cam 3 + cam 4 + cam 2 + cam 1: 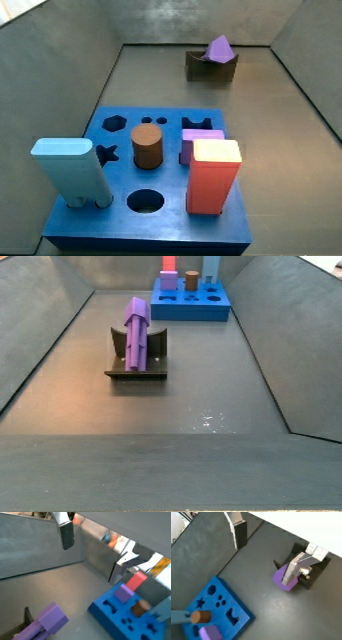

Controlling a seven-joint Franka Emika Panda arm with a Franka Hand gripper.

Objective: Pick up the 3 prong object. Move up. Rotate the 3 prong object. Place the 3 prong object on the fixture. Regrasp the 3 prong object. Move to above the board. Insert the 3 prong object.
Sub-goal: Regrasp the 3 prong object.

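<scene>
The 3 prong object (136, 331), a long purple peg, rests tilted in the notch of the dark fixture (138, 368); both side views show it, with the peg (219, 48) on the fixture (203, 67) at the far end from the blue board (160, 200). My gripper (268, 552) appears only in the wrist views and is open, with bare grey floor between its fingers (236, 531). It hangs apart from the peg (281, 580), which lies beyond one finger. In a wrist view the peg (47, 621) and the board (127, 619) sit below the gripper (93, 552).
On the board stand a light blue block (67, 170), a red block (214, 175), a brown cylinder (147, 147) and a short lilac block (201, 135). Sloping grey walls (40, 346) enclose the floor.
</scene>
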